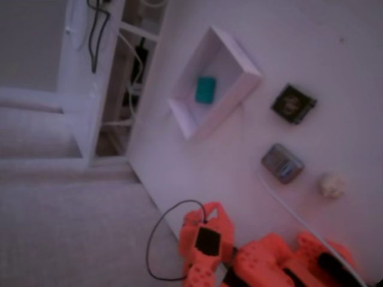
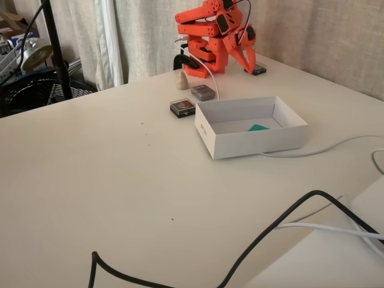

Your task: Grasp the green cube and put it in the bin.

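The green cube [image 1: 205, 89] lies on the white floor inside the bin [image 1: 239, 60], near its middle. In the other fixed view only the top of the cube [image 2: 258, 127] shows over the bin's front wall [image 2: 252, 141]. The orange arm is folded up at the table's edge, well away from the bin. My gripper [image 2: 247, 65] hangs low over the table with its fingers close together and nothing between them. At the bottom of a fixed view my gripper [image 1: 203, 212] is blurred.
Between the arm and the bin lie a dark square object [image 1: 293, 103], a grey metallic block [image 1: 282, 162] and a small beige lump [image 1: 331, 185]. A white cable [image 2: 336, 147] runs past the bin. A black cable [image 2: 282, 225] crosses the near table.
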